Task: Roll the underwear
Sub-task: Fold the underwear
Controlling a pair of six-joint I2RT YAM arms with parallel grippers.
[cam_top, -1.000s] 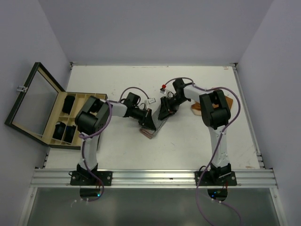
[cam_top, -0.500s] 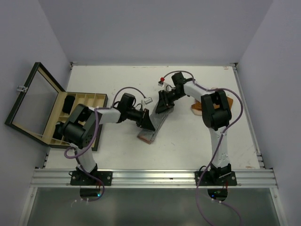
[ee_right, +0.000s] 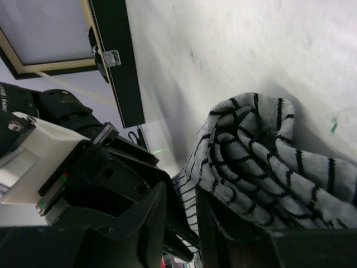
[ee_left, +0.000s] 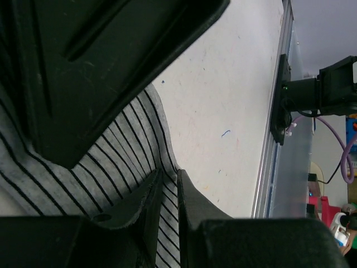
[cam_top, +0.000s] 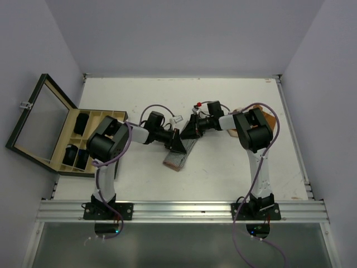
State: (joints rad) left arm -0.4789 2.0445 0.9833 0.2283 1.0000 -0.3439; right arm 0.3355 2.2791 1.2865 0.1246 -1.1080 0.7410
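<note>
The grey striped underwear (cam_top: 177, 159) lies mid-table as a long strip, running from its near end up to both grippers. My left gripper (cam_top: 178, 145) is shut on it; the left wrist view shows striped cloth (ee_left: 111, 162) pinched in the narrow gap of the left gripper (ee_left: 169, 176). My right gripper (cam_top: 188, 130) meets it from the far right. In the right wrist view a rolled bunch of the striped cloth (ee_right: 262, 156) sits over one finger, and cloth passes between the jaws of the right gripper (ee_right: 181, 201). The two grippers are almost touching.
An open wooden box (cam_top: 106, 118) with a glass lid stands at the table's left edge, with black rolled garments (cam_top: 82, 121) in its compartments. An orange-brown garment (cam_top: 271, 119) lies behind the right arm. A metal rail (cam_top: 178, 211) runs along the near edge.
The striped cloth stayed a long strip. My right gripper moved only a little and stayed close to the left gripper. The left elbow swung out and returned.
</note>
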